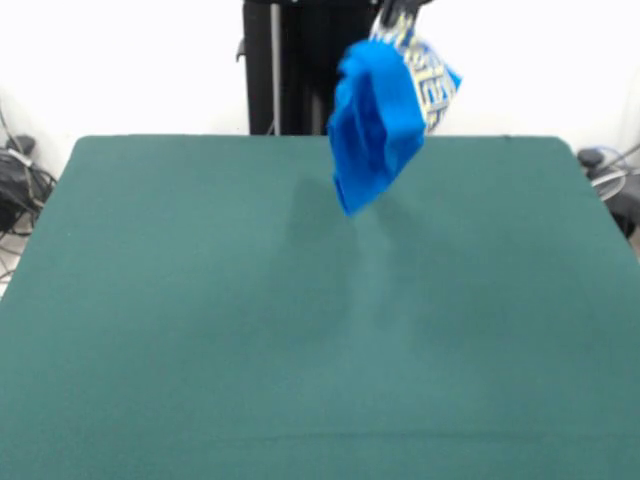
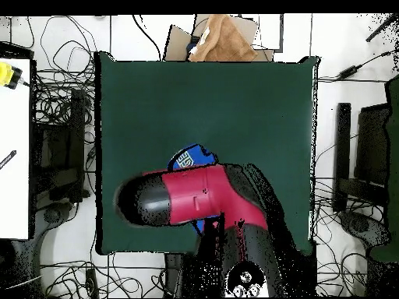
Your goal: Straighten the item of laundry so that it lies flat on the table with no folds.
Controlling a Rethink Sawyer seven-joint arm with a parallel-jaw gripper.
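Observation:
The bright blue T-shirt hangs bunched in the air above the far middle of the dark green table, clear of the surface. Its white print shows on the right side of the bundle. My gripper shows only partly at the top edge and holds the shirt by its upper end. In the overhead view the red and black arm covers most of the shirt; a blue corner with white print sticks out above it, over the table.
The black pedestal stands behind the table's far edge. A brown crumpled thing lies just beyond the table's top edge in the overhead view. Cables and a white surface flank the table.

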